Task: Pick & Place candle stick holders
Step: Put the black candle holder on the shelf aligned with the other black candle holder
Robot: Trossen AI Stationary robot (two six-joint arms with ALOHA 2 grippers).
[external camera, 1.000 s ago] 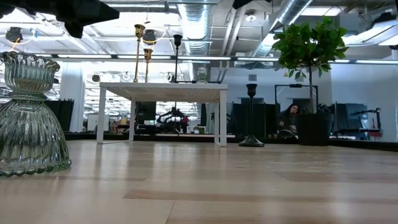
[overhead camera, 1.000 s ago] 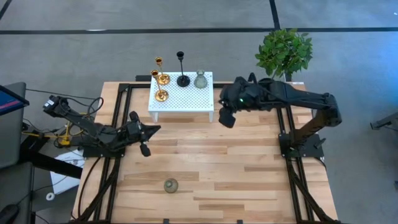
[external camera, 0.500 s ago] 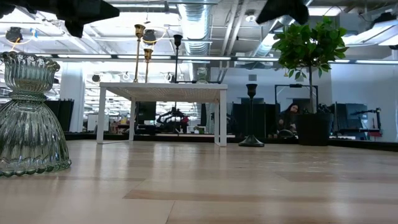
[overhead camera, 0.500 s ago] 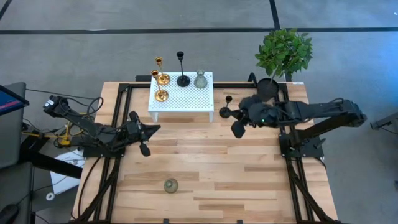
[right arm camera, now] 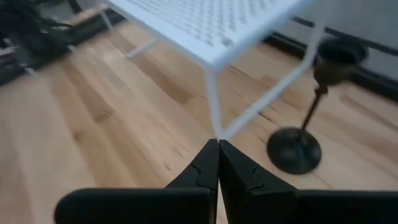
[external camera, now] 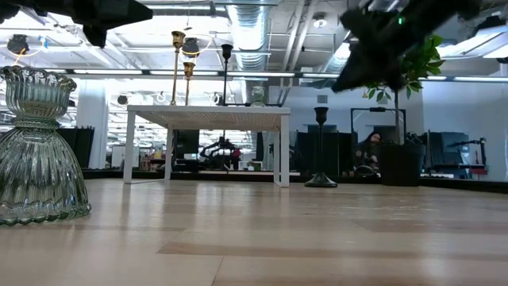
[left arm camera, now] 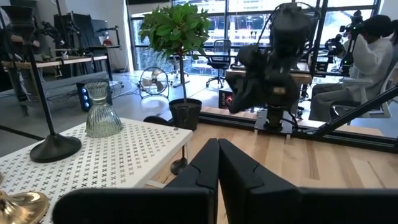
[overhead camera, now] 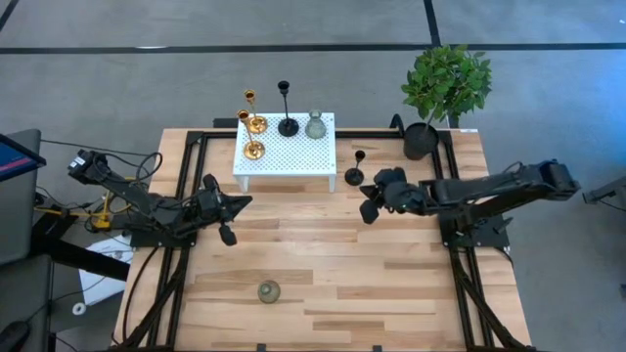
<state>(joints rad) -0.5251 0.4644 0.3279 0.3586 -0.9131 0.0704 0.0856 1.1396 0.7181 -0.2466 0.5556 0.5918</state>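
Grey-green holder [external camera: 40,147] cut off by low view's left edge

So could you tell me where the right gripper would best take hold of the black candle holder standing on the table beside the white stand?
Probably the thin stem of the black candle holder, between its cup and round base. It stands upright and free on the wood, close to the white stand, so the right gripper should come level from the open side.
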